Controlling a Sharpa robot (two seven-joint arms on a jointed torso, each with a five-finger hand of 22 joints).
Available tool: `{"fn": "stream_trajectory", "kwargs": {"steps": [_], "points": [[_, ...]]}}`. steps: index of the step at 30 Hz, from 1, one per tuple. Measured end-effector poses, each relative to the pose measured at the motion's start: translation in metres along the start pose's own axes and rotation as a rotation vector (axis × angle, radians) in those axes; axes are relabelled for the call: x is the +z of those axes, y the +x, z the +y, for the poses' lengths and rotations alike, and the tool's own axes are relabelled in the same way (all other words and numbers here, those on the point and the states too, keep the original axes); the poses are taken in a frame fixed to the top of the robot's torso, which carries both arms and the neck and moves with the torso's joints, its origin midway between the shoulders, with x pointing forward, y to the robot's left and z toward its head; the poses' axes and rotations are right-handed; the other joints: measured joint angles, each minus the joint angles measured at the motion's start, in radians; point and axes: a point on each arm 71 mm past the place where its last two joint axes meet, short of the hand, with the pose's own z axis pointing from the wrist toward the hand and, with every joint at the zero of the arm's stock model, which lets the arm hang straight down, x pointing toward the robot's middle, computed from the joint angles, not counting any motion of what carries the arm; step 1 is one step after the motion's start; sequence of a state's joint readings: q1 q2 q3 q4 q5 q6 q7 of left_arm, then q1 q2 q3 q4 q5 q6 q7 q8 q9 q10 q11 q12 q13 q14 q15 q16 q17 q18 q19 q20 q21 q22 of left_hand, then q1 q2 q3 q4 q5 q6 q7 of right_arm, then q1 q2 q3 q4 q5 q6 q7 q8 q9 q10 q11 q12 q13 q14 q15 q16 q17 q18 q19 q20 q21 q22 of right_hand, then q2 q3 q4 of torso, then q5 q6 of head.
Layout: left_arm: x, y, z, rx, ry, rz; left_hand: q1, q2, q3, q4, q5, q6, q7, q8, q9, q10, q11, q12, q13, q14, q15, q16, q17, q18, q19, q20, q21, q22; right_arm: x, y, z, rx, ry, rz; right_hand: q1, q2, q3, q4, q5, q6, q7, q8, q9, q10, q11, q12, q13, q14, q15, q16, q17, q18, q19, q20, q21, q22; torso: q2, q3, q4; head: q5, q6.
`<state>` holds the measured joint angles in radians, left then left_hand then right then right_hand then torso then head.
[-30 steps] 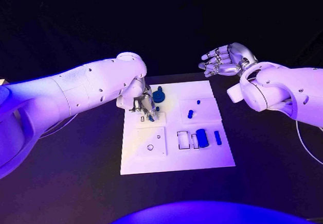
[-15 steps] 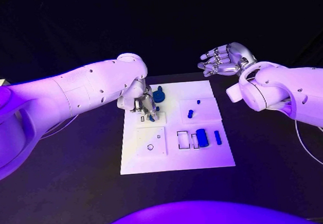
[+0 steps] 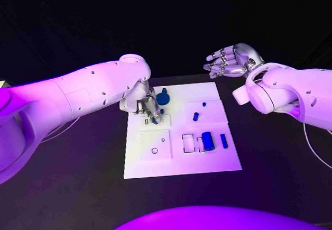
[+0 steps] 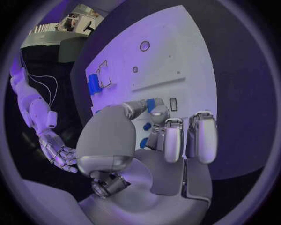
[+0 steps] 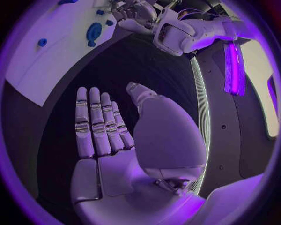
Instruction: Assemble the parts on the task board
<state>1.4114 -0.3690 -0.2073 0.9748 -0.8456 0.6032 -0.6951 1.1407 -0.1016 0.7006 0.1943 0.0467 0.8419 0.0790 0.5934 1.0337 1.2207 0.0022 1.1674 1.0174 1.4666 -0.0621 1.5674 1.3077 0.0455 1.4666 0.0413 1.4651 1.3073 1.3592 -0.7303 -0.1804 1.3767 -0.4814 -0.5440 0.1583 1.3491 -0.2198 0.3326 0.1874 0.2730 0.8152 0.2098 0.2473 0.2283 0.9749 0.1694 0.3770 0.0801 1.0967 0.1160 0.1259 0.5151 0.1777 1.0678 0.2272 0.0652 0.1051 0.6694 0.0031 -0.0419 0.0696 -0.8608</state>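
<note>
Right now I have the left hand [image 3: 143, 107] down over the far-left corner of the task board [image 3: 182, 164], fingers pointing at the plate. From the left wrist camera I can see the thumb and a finger of that hand [image 4: 153, 129] closed around a small blue part [image 4: 153, 104], pinched just above the white surface and beside a small rectangular slot [image 4: 173, 104]. In the head view a bit of blue [image 3: 155, 121] shows at the fingertips, over the board's upper-left panel.

My right hand [image 3: 229, 61] hangs off the board, beyond its far-right corner and over the black table [image 3: 65, 201]. Its fingers are loosely curled in the head view; through the right wrist camera the hand [image 5: 111, 140] looks flat and spread, holding nothing.

On the board itself, a round blue part [image 3: 163, 97] sits just beside the left hand, near the far edge. Toward the middle there is a small blue peg [image 3: 195, 116] and, a little beyond it, a tiny blue piece [image 3: 204, 104]. Nearer to me, a larger blue block [image 3: 207, 141] stands next to an outlined rectangular recess [image 3: 188, 143], with a slim blue bar [image 3: 223, 140] just to its right. The near-left panel carries a ring mark [image 3: 155, 151] and a smaller one [image 3: 163, 140].

The right wrist camera also catches the round blue part [image 5: 93, 32] and the left hand [image 5: 136, 10] working at the board's corner.
</note>
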Motion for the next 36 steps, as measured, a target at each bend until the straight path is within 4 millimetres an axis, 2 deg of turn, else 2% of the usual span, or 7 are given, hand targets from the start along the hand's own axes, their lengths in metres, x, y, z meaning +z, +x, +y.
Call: {"fn": "stream_trajectory", "kwargs": {"steps": [24,36], "points": [[0.0,-0.0008,0.0052,-0.017,-0.005,-0.027,-0.005,0.005,0.0,0.0,-0.001,0.003,-0.002,0.003,0.007,0.007,0.0,0.005,0.002,0.0,0.0,0.0,0.0,0.0,0.0,0.0,0.0,0.0,0.0004,0.0002,0.0001,-0.001,-0.001,0.0,0.0,0.0,0.004,-0.004,0.0,0.0,0.0,0.0,-0.001,0.0,0.0,0.004,-0.003,0.0,0.0,0.0,-0.002,0.0,0.0,0.0,0.0,-0.003,-0.001,0.0014,-0.0007,0.0,-0.003],[0.0001,-0.0001,0.0048,-0.018,-0.004,-0.035,-0.013,-0.003,0.0,0.0,-0.001,0.002,-0.002,0.003,0.007,0.007,0.0,0.005,0.002,0.0,0.0,0.0,0.0,0.0,0.0,0.0,0.0,0.0,0.0005,0.0004,0.0001,-0.001,-0.001,0.001,0.0,0.0,0.004,-0.004,0.0,0.0,0.0,0.0,-0.001,0.0,0.0,0.004,-0.003,0.0,0.0,0.0,-0.002,0.0,0.0,0.0,0.0,-0.004,-0.001,0.001,0.0,0.002,-0.003]]}}
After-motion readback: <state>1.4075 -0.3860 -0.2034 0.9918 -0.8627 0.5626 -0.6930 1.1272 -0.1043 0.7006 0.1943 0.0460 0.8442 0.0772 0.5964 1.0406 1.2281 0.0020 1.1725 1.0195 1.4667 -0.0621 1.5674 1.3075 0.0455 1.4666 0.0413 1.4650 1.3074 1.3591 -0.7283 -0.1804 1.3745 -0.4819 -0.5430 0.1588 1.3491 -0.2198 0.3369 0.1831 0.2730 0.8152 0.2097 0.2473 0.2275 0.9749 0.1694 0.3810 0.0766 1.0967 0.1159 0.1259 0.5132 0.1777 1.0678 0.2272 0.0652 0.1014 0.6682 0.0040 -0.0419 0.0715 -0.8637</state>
